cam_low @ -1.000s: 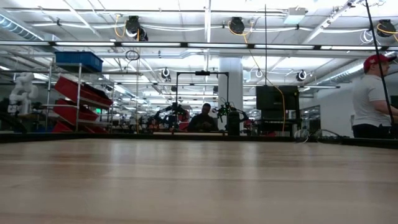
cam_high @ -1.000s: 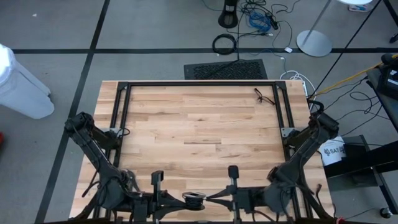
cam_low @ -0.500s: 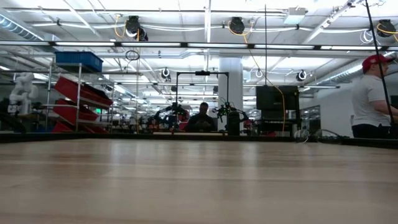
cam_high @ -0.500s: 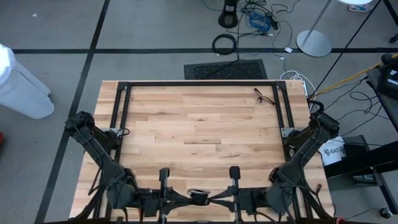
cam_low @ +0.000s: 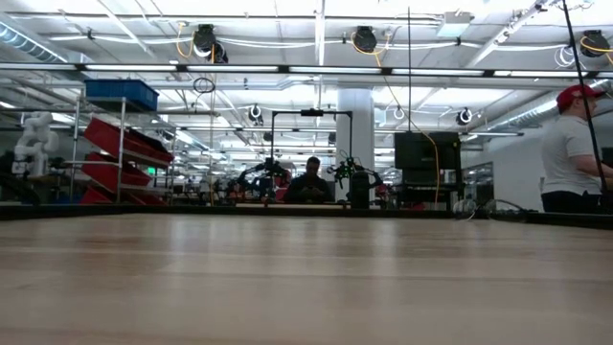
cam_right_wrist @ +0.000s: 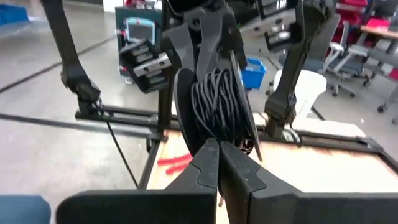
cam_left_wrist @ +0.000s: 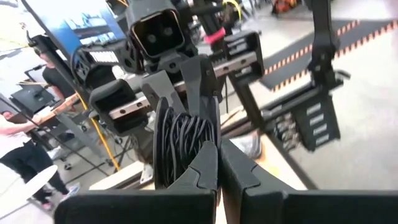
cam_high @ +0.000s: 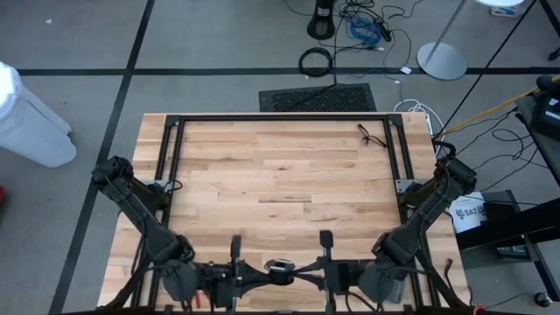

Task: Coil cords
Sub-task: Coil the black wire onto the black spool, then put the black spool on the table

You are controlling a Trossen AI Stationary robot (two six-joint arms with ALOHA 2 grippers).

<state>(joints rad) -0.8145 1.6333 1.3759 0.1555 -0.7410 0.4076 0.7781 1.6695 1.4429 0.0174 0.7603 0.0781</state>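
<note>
Pinching the coiled cord [cam_high: 278, 265] between us: our left gripper [cam_high: 262, 271] and right gripper [cam_high: 296, 270] are meeting at the table's [cam_high: 280, 175] near edge, fingers pressed together on the black bundle [cam_left_wrist: 183, 140] from opposite sides. Another thin cord [cam_high: 371, 136], probably loose, is lying at the far right corner.

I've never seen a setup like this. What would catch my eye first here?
Probably the coiled black cord held up between the left gripper and the right gripper, both shut on it at the near edge of the wooden table. A small dark tangle lies alone by the far right corner.
</note>
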